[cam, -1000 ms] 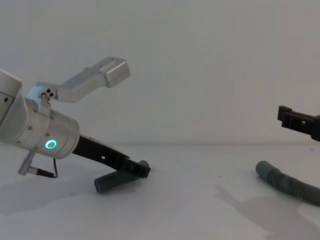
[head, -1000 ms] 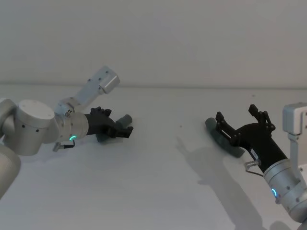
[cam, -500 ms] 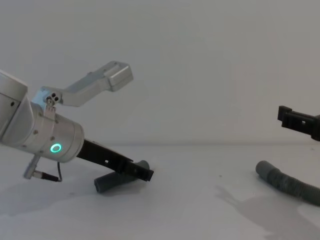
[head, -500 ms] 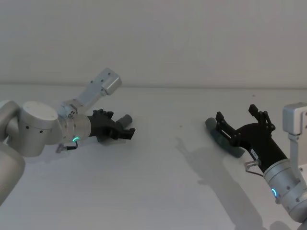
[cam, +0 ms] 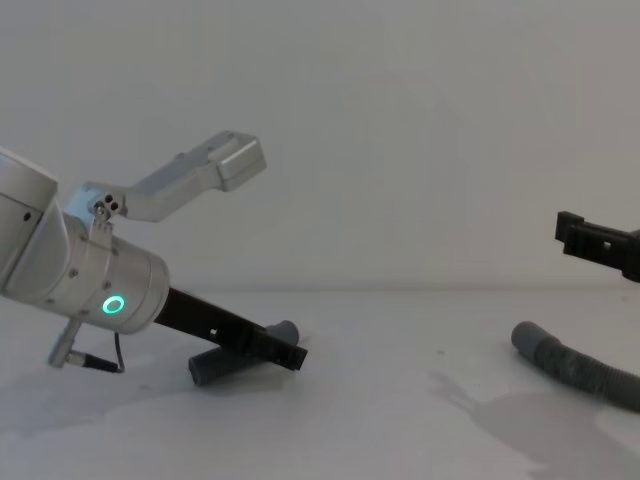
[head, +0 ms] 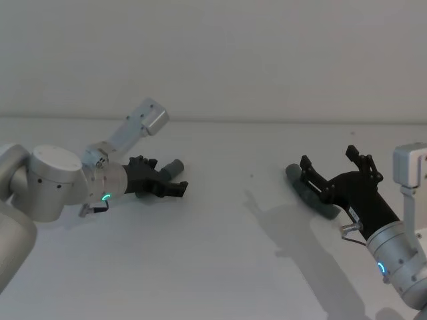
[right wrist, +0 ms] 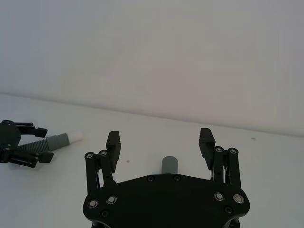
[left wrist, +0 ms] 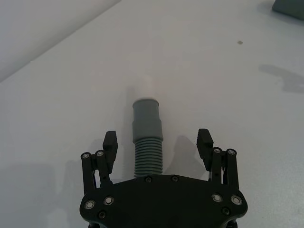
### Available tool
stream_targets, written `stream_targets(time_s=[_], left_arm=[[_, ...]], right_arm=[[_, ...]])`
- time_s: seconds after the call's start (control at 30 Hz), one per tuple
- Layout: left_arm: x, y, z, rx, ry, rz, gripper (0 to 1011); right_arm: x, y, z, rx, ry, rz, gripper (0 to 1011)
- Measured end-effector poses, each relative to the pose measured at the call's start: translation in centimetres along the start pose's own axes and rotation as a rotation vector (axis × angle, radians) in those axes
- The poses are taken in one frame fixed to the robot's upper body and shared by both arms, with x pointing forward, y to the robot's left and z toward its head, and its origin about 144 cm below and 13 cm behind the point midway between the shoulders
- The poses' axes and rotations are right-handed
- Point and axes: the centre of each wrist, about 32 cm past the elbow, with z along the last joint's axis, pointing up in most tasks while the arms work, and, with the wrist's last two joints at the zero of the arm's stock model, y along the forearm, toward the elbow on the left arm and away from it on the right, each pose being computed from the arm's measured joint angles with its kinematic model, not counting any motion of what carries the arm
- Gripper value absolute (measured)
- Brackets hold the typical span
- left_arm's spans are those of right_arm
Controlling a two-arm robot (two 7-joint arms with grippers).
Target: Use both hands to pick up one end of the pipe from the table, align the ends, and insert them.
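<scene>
Left wrist view: left gripper (left wrist: 157, 137) gapes wide astride ribbed grey, white-tipped pipe (left wrist: 147, 124), seemingly untouched.

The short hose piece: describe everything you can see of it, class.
The short hose piece is grey, ribbed plastic by its look, ending in a smooth cuff with a narrower white tip. It lies straight on the white table, between the open fingers of the left end effector, which do not touch it.
</scene>
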Motion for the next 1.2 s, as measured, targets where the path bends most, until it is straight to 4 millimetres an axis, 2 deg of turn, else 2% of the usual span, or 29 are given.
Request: stream_targets(time_s=[0.4,0.53,0.73,0.77,0.87,1.1,1.13,1.2], left_arm=[[-0.29,-0.05,-0.19,0.005,0.012,0.004,1001],[-0.35,-0.05,-0.22,0.005,0.013,0.005,929],[-0.4,-0.06,-0.26,0.006,0.015,0.006,743],[-0.4,-0.06,-0.26,0.006,0.016,0.006,743],[-0.41,-0.06,-0.28,0.007,0.016,0.006,615],[-0.43,-0.06,-0.28,0.007,0.017,0.007,424],[-0.44,-0.06,-0.28,0.007,0.017,0.007,368],[-0.44,-0.06,-0.28,0.007,0.017,0.007,347]], right_arm=[[0.0,0.0,0.0,0.0,0.0,0.0,1000],[0.0,0.0,0.0,0.0,0.0,0.0,1000],[0.0,0.0,0.0,0.0,0.0,0.0,1000],[0.0,0.0,0.0,0.0,0.0,0.0,1000],[0.0,0.0,0.0,0.0,0.0,0.0,1000],[0.0,0.0,0.0,0.0,0.0,0.0,1000],[0.0,0.0,0.0,0.0,0.0,0.0,1000],[0.0,0.0,0.0,0.0,0.0,0.0,1000]])
